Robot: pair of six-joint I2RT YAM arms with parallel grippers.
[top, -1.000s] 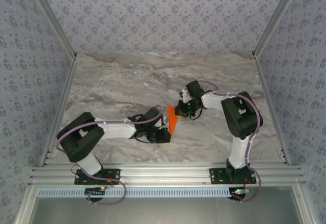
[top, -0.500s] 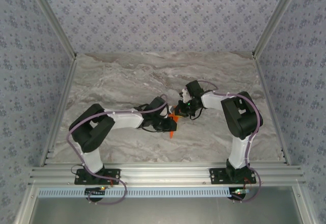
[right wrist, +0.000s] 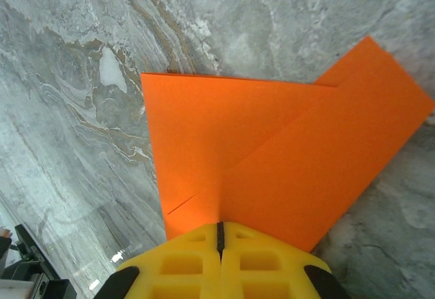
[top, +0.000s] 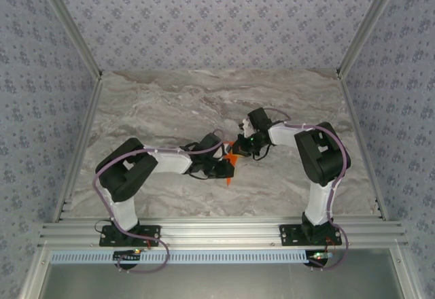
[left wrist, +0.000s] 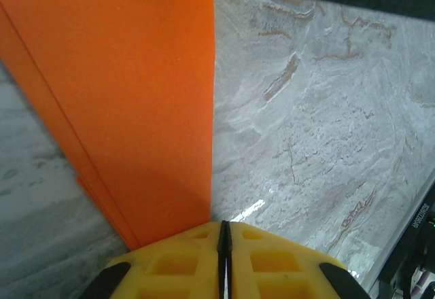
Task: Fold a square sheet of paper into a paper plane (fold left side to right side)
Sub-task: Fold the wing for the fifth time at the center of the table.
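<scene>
The square sheet of paper [top: 233,157], bright orange and folded into a layered wedge, lies mid-bench [top: 156,109] between the two arms. The left hand [top: 225,170] is at its near part and the right hand [top: 240,148] at its far end. In both wrist views the yellow fingers [left wrist: 177,265] are pressed together, with the paper running right up to their tips. I cannot tell whether they nip the layers or only press them flat. The sheet looks very light and thin, so it should crease readily and hold a fold, but it would likely slide on the smooth marble and crumple if shoved. I would pin it on a flat stacked part near the crease and lift it by a free edge, not by the point.
</scene>
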